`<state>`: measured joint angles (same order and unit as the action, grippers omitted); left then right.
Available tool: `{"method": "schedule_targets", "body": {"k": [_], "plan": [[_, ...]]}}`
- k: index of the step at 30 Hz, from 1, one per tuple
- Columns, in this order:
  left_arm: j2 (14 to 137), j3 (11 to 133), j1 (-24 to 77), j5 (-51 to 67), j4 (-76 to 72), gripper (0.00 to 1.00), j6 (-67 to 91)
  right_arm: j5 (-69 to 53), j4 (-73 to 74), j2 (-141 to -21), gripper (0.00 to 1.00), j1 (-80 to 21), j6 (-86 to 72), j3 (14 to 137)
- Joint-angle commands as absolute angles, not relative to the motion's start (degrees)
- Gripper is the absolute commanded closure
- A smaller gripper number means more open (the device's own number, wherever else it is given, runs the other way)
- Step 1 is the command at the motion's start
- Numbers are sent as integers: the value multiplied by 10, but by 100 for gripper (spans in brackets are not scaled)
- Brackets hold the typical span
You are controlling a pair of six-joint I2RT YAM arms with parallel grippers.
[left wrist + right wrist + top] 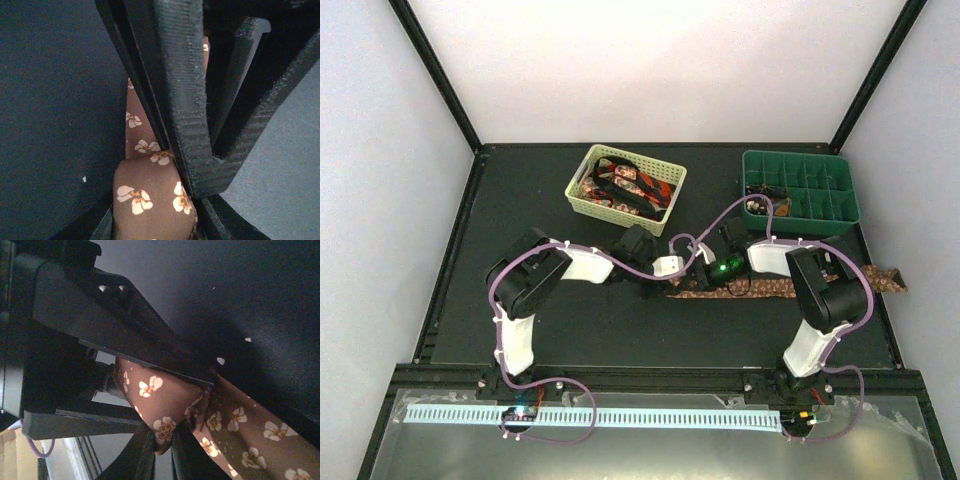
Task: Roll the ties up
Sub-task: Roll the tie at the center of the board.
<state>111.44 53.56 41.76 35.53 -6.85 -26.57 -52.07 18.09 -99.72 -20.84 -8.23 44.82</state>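
Left pincer [155, 200] and right pincer [165, 412] both seemingly pinch the brown tie [765, 289], yellow basket [582, 206] and green tray [820, 226] behind.

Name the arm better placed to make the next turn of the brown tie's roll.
Left, probably. The left gripper has the rolled end of the brown tie between its fingers, with the unrolled length running off to the right. The right gripper pinches a fold beside it, better suited to steadying.
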Motion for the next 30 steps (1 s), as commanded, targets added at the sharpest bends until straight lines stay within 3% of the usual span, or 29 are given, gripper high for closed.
{"method": "schedule_targets", "body": {"k": [1, 4, 7, 15, 17, 20, 23, 25, 27, 29, 30], "plan": [[1124, 528, 420, 316, -6, 67, -268, -504, 181, -991, 90, -206, -73, 455], [1123, 527, 420, 318, -6, 67, -269, -516, 189, -987, 54, -201, -69, 457], [1124, 527, 420, 320, -7, 67, -269, -534, 170, -975, 48, -201, -89, 453], [1125, 530, 420, 321, -7, 67, -267, -539, 169, -1004, 57, -202, -106, 476], [1124, 530, 421, 321, -7, 67, -266, -540, 158, -1007, 66, -202, -114, 471], [1122, 529, 420, 320, -7, 67, -267, -523, 159, -1009, 86, -202, -109, 466], [1122, 528, 420, 316, -11, 65, -264, -511, 174, -1008, 97, -201, -96, 466], [1118, 529, 419, 312, -13, 63, -259, -503, 185, -1006, 98, -198, -85, 464], [1103, 526, 415, 315, -19, 53, -252, -496, 196, -1006, 98, -189, -71, 461], [1078, 515, 408, 322, -41, 33, -243, -491, 205, -1009, 98, -178, -62, 458], [1065, 509, 405, 325, -51, 18, -240, -491, 207, -1011, 98, -174, -59, 455]]}}
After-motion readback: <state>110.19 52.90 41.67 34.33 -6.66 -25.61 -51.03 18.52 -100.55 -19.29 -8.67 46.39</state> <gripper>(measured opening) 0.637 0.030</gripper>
